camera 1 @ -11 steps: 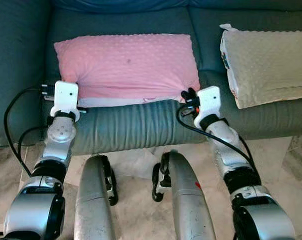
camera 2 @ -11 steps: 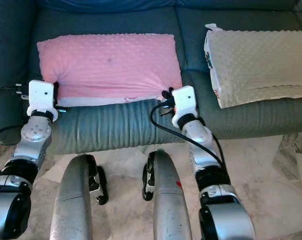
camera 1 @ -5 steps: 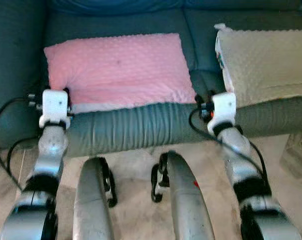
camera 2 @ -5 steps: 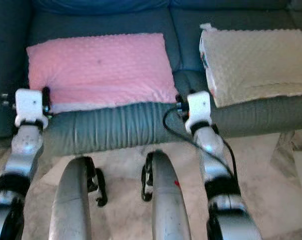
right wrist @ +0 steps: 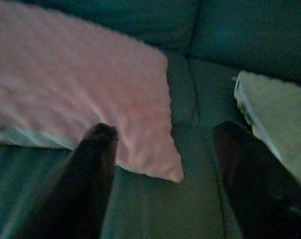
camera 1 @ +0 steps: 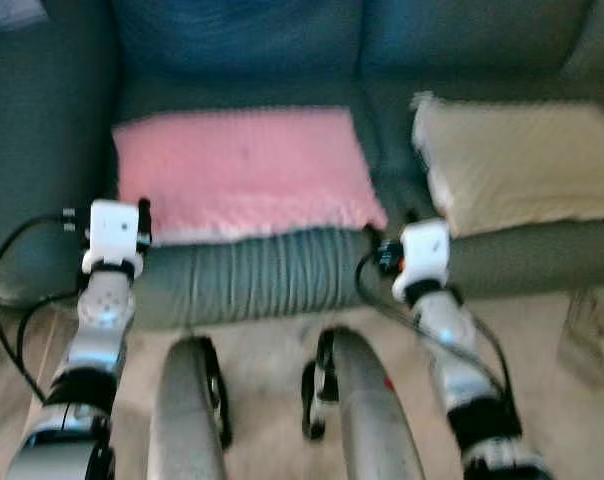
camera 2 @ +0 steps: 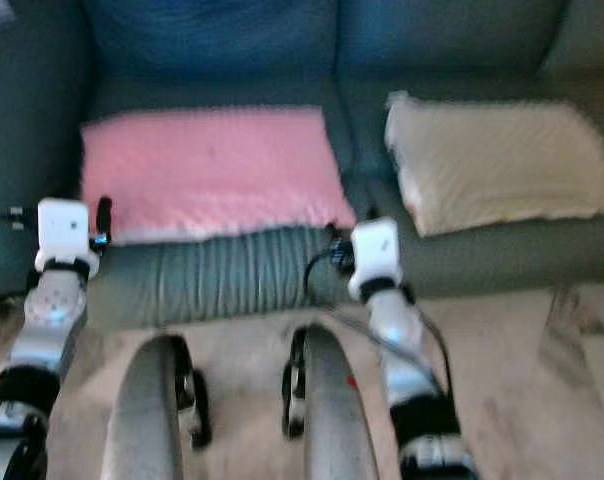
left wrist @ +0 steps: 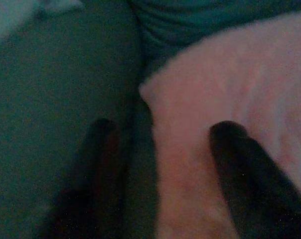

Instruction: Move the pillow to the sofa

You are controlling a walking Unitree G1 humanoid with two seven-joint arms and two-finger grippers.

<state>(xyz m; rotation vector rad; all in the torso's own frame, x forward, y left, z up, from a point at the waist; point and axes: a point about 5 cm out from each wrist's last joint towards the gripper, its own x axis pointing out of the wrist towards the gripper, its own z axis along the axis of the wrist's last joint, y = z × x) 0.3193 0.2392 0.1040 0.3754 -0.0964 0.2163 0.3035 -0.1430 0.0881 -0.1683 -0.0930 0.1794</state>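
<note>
**Pillow down, fingers close to its corners**

The pink pillow lies flat on the sofa seat, along its front edge. My left gripper is spread wide astride the pillow's near left corner; my right gripper gapes empty by its right corner. Pulling away carelessly, a finger could snag fabric and drag it off.

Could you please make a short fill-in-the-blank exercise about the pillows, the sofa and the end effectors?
1. The pink pillow lies on the ____ of the sofa.
2. The pillow to its right is ____ in colour.
3. The left end effector has its fingers ____ at the pink pillow's corner.
4. The right end effector is ____ of any pillow.

Missing words: seat; beige; open; empty
</note>
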